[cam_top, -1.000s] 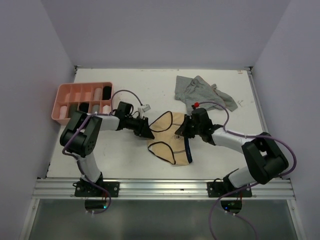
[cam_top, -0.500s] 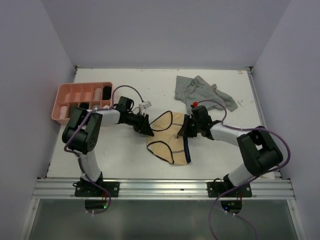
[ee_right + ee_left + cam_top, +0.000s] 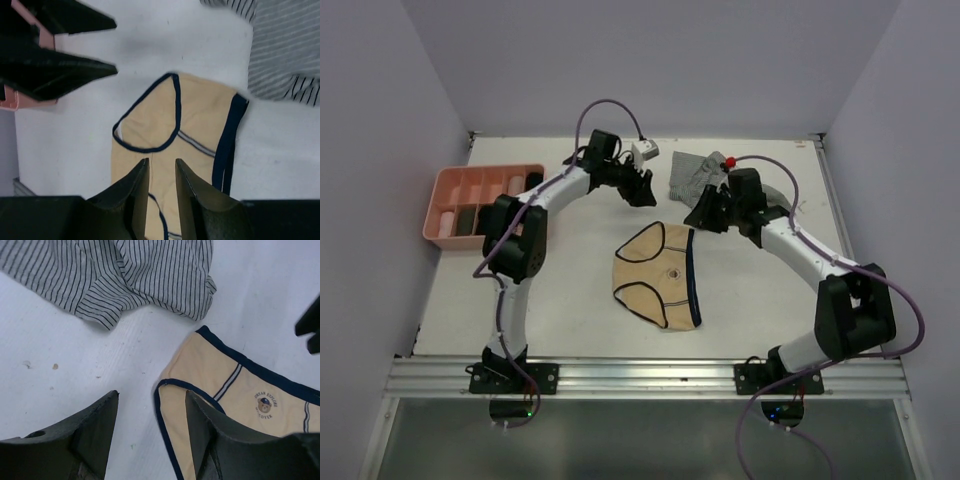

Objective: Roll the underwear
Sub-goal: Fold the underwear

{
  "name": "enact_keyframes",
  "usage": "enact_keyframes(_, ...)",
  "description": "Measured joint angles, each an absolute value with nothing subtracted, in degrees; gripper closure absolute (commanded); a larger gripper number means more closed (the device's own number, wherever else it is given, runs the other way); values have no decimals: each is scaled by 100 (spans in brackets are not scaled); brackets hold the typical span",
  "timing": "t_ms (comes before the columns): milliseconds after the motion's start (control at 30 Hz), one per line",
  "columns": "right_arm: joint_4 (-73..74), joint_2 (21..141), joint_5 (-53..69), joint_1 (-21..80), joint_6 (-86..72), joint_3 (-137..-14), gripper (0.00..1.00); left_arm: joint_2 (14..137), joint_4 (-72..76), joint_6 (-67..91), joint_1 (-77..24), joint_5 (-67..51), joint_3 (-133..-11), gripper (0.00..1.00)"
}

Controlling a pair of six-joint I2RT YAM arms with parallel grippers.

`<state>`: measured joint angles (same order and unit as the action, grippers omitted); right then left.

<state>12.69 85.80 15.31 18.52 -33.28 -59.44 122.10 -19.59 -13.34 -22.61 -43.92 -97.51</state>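
Hovering open and empty, left hand [image 3: 151, 402] and right hand [image 3: 161, 166] overlook bear-badged beige underwear [image 3: 235, 385].

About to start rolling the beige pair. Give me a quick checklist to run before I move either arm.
1. Left gripper empty and open: ok.
2. Right gripper empty: ok. Its jaws stand only narrowly apart, so wide enough for a fabric edge: not ok.
3. Beige underwear lying flat on the table, touched by neither gripper: ok.
4. Grey striped underwear close to the beige pair but not overlapping it: ok.
5. Free compartment in the pink tray: cannot tell, the left arm covers part of it.
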Motion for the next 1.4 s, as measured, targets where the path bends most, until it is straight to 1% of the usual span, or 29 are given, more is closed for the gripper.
enact_keyframes(100, 1238, 8322, 1761, 1894, -3723, -5321, 69, 12888, -2051, -1424, -2383, -4320, -10267, 40)
enact_keyframes(267, 1173, 7843, 2008, 1942, -4348, -4313, 71, 13487, -2193, -1487, -2519, -4261, -10409, 39)
enact_keyframes(433, 792, 7797, 2117, 2093, -4729, -3671, 72, 13559, -2231, -1570, -2611, -4335, -10571, 40)
enact_keyframes(700, 379, 8232, 2196, 2305, -4904, -3352, 75, 13622, -2309, -1570, -2714, -4431, -10571, 48)
enact_keyframes(833, 268, 8523, 2169, 2303, -4901, -3350, 76, 13635, -2408, -1584, -2714, -4462, -10571, 60)
enact_keyframes(867, 250, 8586, 2163, 2303, -4901, -3350, 77, 13644, -2438, -1590, -2714, -4477, -10571, 64)
enact_keyframes(933, 163, 8656, 2204, 2303, -4908, -3350, 77, 13655, -2475, -1612, -2714, -4517, -10571, 68)
enact_keyframes(1033, -45, 8748, 2228, 2305, -4934, -3350, 78, 13688, -2530, -1610, -2714, -4613, -10571, 85)
enact_keyframes(1067, -117, 8785, 2248, 2305, -4952, -3350, 78, 13697, -2543, -1605, -2714, -4633, -10571, 93)
enact_keyframes(1100, -187, 8825, 2270, 2305, -4974, -3350, 78, 13705, -2561, -1590, -2714, -4659, -10571, 98)
enact_keyframes(1133, -259, 8864, 2298, 2305, -4993, -3350, 78, 13708, -2578, -1588, -2714, -4676, -10571, 100)
enact_keyframes(1400, -550, 9172, 2370, 2316, -5109, -3520, 80, 13513, -2436, -1557, -2714, -4707, -10385, 100)
